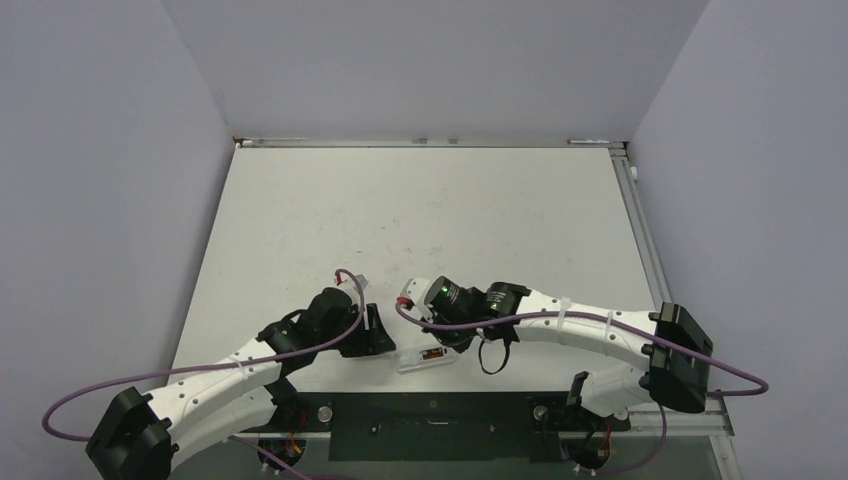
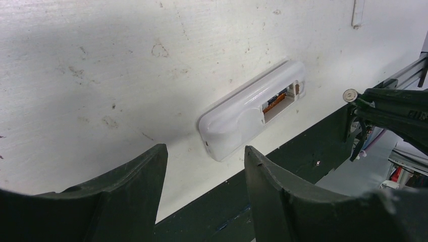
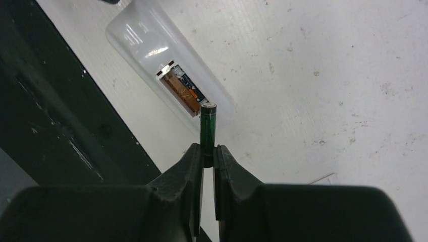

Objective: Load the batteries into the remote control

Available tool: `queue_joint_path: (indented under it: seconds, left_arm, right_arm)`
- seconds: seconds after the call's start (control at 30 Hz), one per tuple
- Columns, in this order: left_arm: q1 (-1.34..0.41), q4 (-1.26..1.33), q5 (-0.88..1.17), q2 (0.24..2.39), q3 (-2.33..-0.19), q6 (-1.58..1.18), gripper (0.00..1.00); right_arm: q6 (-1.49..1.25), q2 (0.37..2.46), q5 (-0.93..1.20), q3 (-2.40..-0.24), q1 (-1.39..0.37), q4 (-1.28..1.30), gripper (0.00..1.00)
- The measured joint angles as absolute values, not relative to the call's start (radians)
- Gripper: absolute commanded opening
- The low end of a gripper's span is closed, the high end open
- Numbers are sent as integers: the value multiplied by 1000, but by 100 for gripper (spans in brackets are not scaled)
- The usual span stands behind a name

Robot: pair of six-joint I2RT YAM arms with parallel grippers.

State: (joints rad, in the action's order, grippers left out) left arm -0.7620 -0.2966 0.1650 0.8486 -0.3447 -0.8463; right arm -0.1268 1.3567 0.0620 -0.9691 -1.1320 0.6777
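1. At the near edge of the bench (image 1: 420, 210), just by its dark front strip (image 1: 430, 412), the remote control (image 2: 242, 113) lies back-up. Its battery bay (image 3: 181, 91) is uncovered, with orange-brown parts showing inside.
2. The right tool (image 3: 208, 151) is clamped on one battery (image 3: 208, 128), dark green with a lighter end. That end sits by the bay; whether it touches cannot be told.
3. The left tool (image 2: 204, 150) has its fingers apart on nothing, the remote just ahead.
4. Any print on the battery is too small to read.
5. The bench is white, scuffed and speckled; pale grey walls (image 1: 430, 60) enclose it.
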Motion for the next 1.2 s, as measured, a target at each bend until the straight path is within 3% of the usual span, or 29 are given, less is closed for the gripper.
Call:
queue_joint_path:
  seconds: [0.57, 1.2]
  left_arm:
    - [-762, -294, 165, 792, -297, -907, 55]
    - [-762, -287, 165, 783, -285, -931, 55]
  right_arm:
    - [263, 1479, 109, -1009, -1192, 736, 9]
    - [379, 1569, 75, -1032, -1213, 726, 9]
